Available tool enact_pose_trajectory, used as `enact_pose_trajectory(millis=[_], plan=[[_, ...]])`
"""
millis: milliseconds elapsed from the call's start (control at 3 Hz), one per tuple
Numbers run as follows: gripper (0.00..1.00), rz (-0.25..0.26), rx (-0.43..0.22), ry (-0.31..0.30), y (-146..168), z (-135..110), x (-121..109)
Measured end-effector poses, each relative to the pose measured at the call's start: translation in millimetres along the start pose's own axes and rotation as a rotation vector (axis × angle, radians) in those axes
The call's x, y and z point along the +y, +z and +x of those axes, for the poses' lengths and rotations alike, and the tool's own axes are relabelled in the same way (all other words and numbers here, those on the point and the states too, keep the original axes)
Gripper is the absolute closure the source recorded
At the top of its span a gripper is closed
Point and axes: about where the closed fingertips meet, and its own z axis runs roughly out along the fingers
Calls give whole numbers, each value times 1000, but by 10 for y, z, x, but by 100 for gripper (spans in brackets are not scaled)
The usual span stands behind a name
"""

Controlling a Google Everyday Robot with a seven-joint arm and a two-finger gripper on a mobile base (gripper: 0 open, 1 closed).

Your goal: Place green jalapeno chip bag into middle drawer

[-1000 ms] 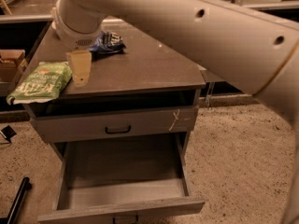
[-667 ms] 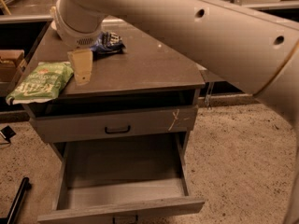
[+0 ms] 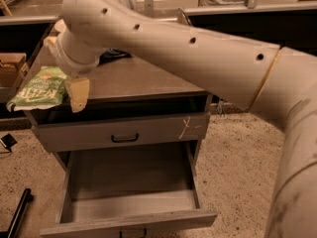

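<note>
The green jalapeno chip bag (image 3: pixel 38 89) lies flat on the left front corner of the cabinet top, overhanging the edge a little. My gripper (image 3: pixel 77 94) hangs from the big pale arm just right of the bag, at the front edge of the top, and is beside the bag rather than holding it. The middle drawer (image 3: pixel 130 221) is pulled out below, deep, grey and empty inside.
A shallower drawer with a black handle and pale scratch (image 3: pixel 125 138) is closed above the open one. A dark blue bag (image 3: pixel 115 56) peeks out behind my arm on the cabinet top (image 3: pixel 143 78). A cardboard box (image 3: pixel 11 68) stands at the left. The floor is speckled carpet.
My gripper has moved forward and down toward the front edge of the cabinet top, closer beside the green bag. My arm now covers most of the blue bag.
</note>
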Motion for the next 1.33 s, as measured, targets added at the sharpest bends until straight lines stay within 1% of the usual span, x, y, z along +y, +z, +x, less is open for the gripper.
enact_pose_trajectory(millis=[333, 667, 1333], plan=[[0, 18, -51, -24, 389, -62, 96], [14, 28, -61, -27, 448, -77, 93], [60, 28, -61, -27, 448, -77, 93]])
